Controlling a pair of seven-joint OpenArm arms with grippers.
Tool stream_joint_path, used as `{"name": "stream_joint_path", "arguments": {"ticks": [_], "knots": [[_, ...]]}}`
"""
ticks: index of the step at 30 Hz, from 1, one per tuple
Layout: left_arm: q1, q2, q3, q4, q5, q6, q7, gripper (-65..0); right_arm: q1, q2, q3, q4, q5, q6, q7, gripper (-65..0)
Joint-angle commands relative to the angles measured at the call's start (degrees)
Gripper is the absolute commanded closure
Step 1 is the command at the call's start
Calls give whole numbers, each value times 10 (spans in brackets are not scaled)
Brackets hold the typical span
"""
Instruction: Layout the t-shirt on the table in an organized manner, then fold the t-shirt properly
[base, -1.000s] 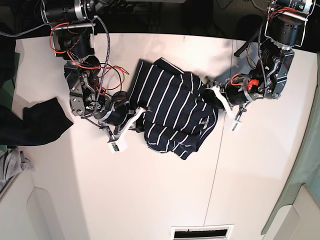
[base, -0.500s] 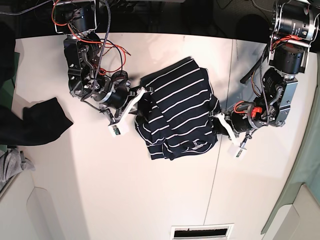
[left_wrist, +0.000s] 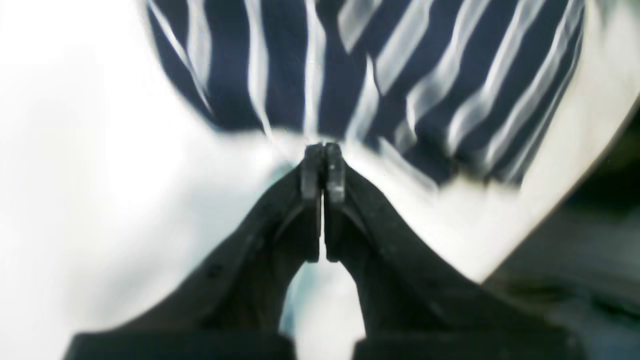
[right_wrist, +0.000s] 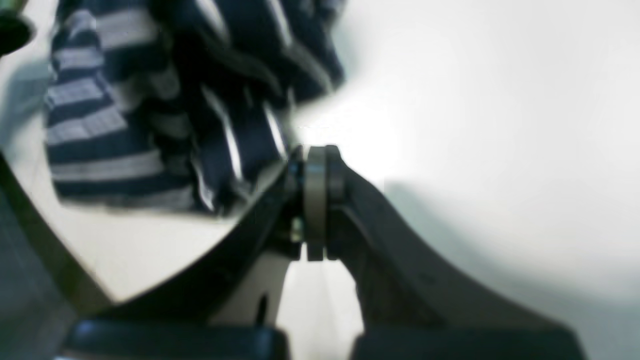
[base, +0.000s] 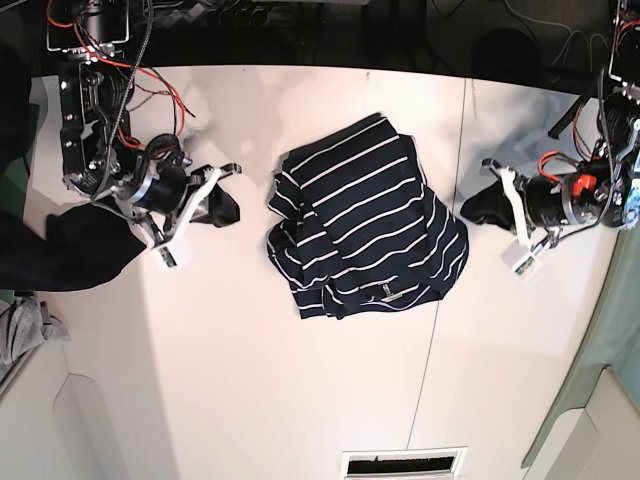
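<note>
A: Where is the t-shirt (base: 365, 225) now?

B: It lies bunched in the middle of the table (base: 300, 400), crumpled and not spread flat.

A: And the left gripper (base: 505, 190)?

B: It is beside the t-shirt, apart from it. Its jaws are pressed together and hold nothing.

A: The right gripper (base: 222, 182)?

B: On the other side of the t-shirt, also apart. Its jaws are pressed together too, with no cloth between them.

Both wrist views motion-blurred — t-shirt (left_wrist: 350, 75) stripes smeared, its upper part cut by the frame's edge.
</note>
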Motion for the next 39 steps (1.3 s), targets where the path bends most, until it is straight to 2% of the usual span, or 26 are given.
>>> {"name": "stream_joint_path", "arguments": {"ticks": [1,7,12,15,19,22,25,30,33,37,39], "knots": [[17,-11,-21,27,-10,-5,-11,-11,-9,9,1,22,17,6,10,0],[186,-7,-138,113,-10,-5,-3,-11,-116,50,1,109,24,6,10,0],[306,36,-216,148,-7,-5,-3,-11,-189,76,1,163,43,6,10,0],[361,71,-228,148,35,-5,-3,-11,-224,81,1,163,70,6,-16,0],[412,123,-227,147,98,-5,-17,-11,-266,81,1,163,113,6,-69,0],[439,162,-224,144,153,-5,-48,-11,-306,81,1,163,130,6,-75,0],[448,186,-209,126,198,1,-57,-11,-339,81,1,163,130,6,-75,0],[429,184,-146,63,256,82,-79,-11,-362,79,1,162,109,6,-75,0],[398,184,-102,6,264,124,-79,-11,-366,77,1,161,82,6,-75,0],[365,186,-51,-51,263,148,-79,-11,-369,64,1,161,62,6,-83,0],[357,189,-32,-55,263,148,-79,-11,-370,62,1,161,61,6,-121,0]]}}
